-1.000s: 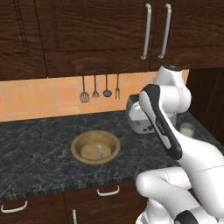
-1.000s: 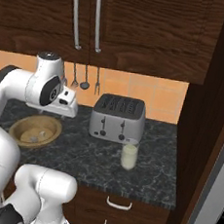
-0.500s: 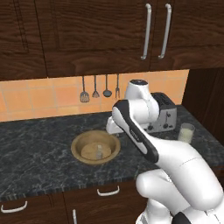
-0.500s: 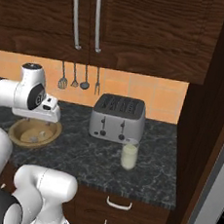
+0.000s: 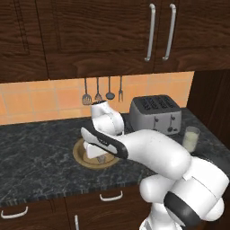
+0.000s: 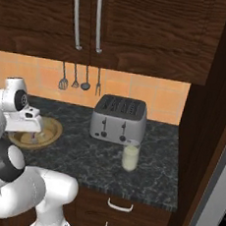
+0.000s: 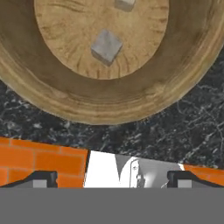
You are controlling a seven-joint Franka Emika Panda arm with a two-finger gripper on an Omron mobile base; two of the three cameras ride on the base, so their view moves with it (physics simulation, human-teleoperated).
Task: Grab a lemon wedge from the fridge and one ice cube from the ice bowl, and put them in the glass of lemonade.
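Ice cube (image 7: pixel 106 46) sits loose on the floor of the ice bowl (image 7: pixel 109 107), with a second cube (image 7: pixel 124 4) cut off at the top edge of the hand view; they lie apart from each other, which should make picking a single one easier. Bowl is on the dark speckled counter (image 5: pixel 36 157), left of the toaster (image 5: pixel 156 114) from the left base view, below the hanging utensils (image 5: pixel 101 91). Glass of lemonade (image 6: pixel 130 156) stands just in front of the toaster's right corner, well apart from the bowl, so whatever gets picked has to be carried across the toaster front. Gripper (image 7: pixel 111 177) is wide open and holds nothing; only the two dark tips show at the bottom of the hand view, spread far apart. Arm is folded forward and low over the counter: from the left base view the hand (image 5: pixel 96 146) hangs over the bowl, wrist pointing down, elbow link running back to the base at lower right. The right base view agrees: the hand (image 6: pixel 27 123) sits over the bowl's near-left part. The hand camera looks nearly straight down into the bowl, cube ahead of the tips rather than between them, so my read is this is pre-grasp alignment above the bowl, not yet descending onto the cube. Can't see the fridge or a lemon wedge, and nothing is visibly floating in the glass, so I'd guess both items are outstanding.
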